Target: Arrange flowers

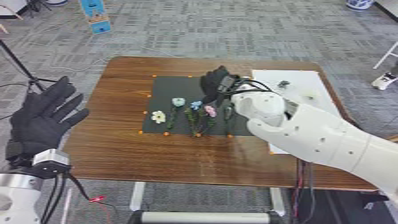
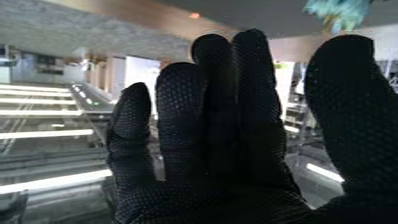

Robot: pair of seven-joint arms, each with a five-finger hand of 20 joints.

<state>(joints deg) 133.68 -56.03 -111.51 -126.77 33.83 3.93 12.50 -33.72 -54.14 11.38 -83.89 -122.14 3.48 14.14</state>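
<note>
My right hand (image 1: 213,82) is over the far part of the dark mat (image 1: 164,90), fingers straight and thumb well apart, gripping nothing; I judge it is held wide so a stem could pass between. Nearer and to its left lie the pale blue-green flower (image 1: 179,102), blue flower (image 1: 196,105) and pink flower (image 1: 210,111), then the white flower (image 1: 158,117) farthest left, probably spread for easy picking. My left hand (image 1: 44,117) waits open beyond the left edge of the table (image 1: 107,150), likely leaving room. The head view gives me the flowers' layout; the right wrist view reveals my thumb's spread.
</note>
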